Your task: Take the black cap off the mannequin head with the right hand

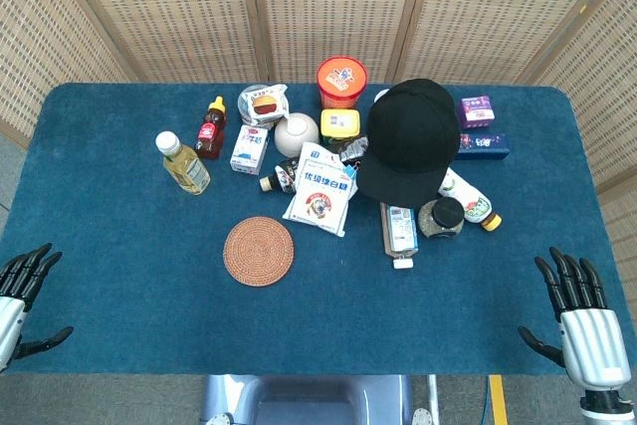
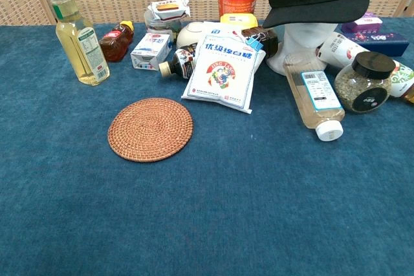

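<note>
Head view: high above the near table edge, looking steeply down, whole blue table (image 1: pixel 119 276) in frame, wicker screen behind, both hands at the bottom corners. Chest view: low, close to the tabletop, facing forward across it at a shallow angle, items near and large, far edge visible near the top. Both share the clutter cluster: coaster (image 1: pixel 259 251), sugar bag (image 1: pixel 320 189), cap (image 1: pixel 410 141), oil bottle (image 1: pixel 183 162).
</note>
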Available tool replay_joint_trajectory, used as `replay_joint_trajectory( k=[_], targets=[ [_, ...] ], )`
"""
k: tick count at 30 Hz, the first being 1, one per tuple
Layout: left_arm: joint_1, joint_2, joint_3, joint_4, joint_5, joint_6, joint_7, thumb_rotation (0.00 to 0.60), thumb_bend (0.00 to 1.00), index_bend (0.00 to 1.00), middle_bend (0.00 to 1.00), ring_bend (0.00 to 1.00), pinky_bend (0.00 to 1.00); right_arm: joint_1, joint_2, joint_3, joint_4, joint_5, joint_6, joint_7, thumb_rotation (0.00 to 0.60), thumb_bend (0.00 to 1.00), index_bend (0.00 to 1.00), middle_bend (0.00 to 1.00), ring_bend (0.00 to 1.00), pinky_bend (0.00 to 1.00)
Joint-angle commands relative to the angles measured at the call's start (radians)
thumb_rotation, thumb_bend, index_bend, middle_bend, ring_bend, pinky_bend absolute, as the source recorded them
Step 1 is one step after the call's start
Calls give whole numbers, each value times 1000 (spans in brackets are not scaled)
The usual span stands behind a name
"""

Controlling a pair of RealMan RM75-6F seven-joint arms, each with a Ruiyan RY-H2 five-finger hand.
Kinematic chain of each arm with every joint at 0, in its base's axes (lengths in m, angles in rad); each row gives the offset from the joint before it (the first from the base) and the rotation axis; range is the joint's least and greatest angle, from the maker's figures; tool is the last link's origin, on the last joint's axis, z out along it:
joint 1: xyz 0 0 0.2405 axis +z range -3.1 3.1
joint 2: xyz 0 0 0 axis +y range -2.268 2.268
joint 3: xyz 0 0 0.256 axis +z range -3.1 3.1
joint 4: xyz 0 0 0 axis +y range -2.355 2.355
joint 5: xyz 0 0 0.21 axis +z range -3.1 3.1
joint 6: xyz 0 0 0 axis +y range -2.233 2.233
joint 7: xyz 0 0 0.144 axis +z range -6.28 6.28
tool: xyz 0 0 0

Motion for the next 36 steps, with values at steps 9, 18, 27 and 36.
replay_joint_trajectory(
  k=[9, 18, 27, 36],
  targets=[
    [3, -1, 6, -4, 4, -8, 15, 600, 80, 0, 0, 0, 45, 3, 0, 11, 0, 17, -11, 3, 600, 0, 55, 0, 0, 0],
    [10, 12, 2, -3, 20, 27, -23, 600, 80, 0, 0, 0, 45, 52, -130, 87, 97, -6, 25, -13, 600, 0, 100, 54, 21, 34],
    [33, 20, 3, 32, 60, 106, -103, 600, 84, 0, 0, 0, 44, 181, -285, 185, 250, 5, -37, -72, 600, 0, 160, 121, 101, 130],
    [24, 33, 2, 32, 50, 89, -136, 600, 85, 0, 0, 0, 45, 295, -370, 226, 334, 25, -139, -193, 600, 0, 183, 165, 151, 184]
  ],
)
